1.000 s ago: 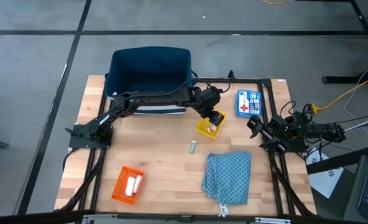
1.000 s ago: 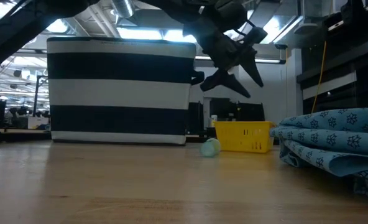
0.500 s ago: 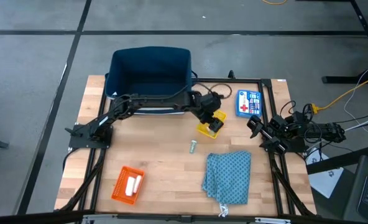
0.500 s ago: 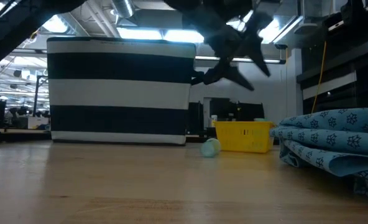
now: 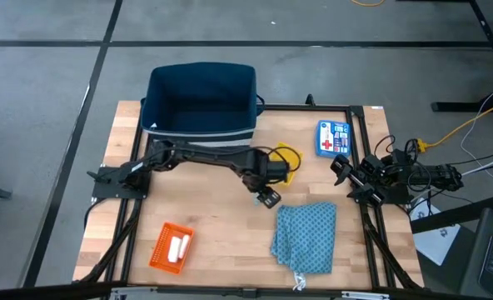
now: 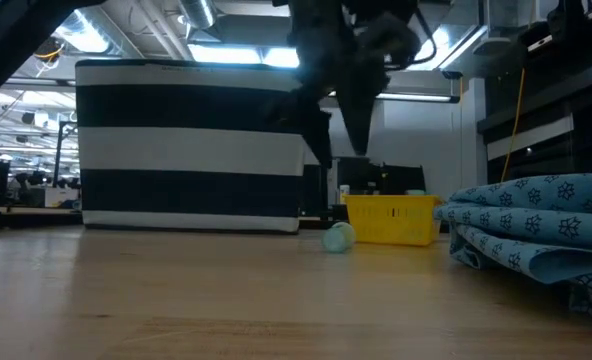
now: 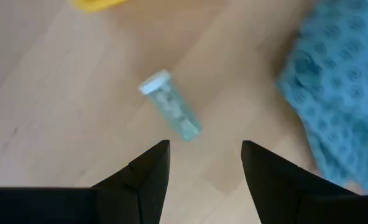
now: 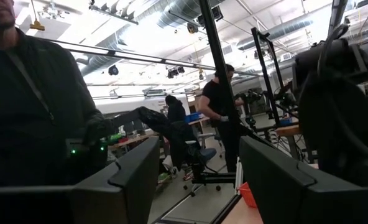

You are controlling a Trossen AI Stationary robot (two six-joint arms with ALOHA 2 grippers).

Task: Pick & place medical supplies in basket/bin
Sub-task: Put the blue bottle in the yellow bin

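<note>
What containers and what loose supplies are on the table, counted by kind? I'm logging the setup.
Navy fabric bin: 1
Small yellow basket: 1
Small orange basket, white rolls inside: 1
Blue first-aid packet: 1
Teal patterned cloth: 1
Small green tube: 1
Total: 6

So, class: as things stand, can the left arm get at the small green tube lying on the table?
Probably yes. The left gripper hangs just above the green tube with jaws open, and nothing lies between them; the blue cloth sits off to one side.
</note>
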